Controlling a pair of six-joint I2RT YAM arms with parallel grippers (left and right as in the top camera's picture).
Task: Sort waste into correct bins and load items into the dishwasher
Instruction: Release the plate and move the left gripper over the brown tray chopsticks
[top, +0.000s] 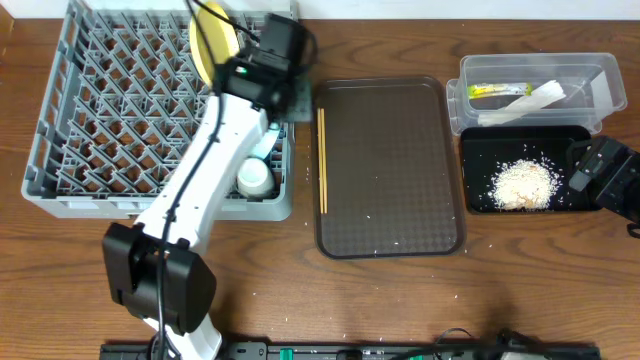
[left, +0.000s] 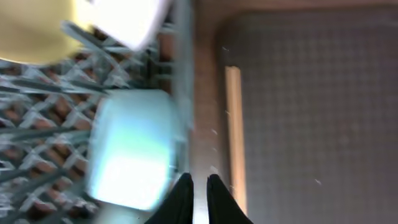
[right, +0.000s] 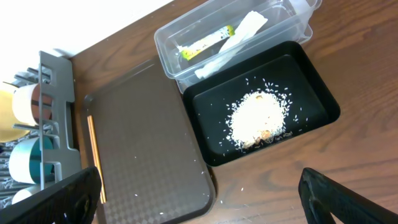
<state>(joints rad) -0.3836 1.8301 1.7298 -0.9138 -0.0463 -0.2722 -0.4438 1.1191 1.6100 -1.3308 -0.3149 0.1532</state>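
Observation:
My left gripper (left: 199, 186) hangs over the right rim of the grey dishwasher rack (top: 60, 150), its fingers together with nothing between them. Just left of it, the light blue bowl (left: 130, 149) stands in the rack, with the white bowl (left: 127, 18) and the yellow plate (top: 213, 45) behind it. The small white cup (top: 253, 178) sits near the rack's front right corner. Two chopsticks (top: 321, 160) lie along the brown tray's left edge. The clear tub (top: 605, 75) holds the green-and-yellow wrapper (top: 495, 92) and the paper strip (top: 535, 98). Rice scraps (top: 525, 185) are heaped in the black tray (top: 480, 150). My right gripper (right: 205, 199) stands open and holds nothing.
The brown serving tray (top: 390, 170) lies between the rack and the bins, with a few rice grains scattered on it and on the table (top: 520, 290) in front. My left arm (top: 200, 190) crosses the rack's front right part.

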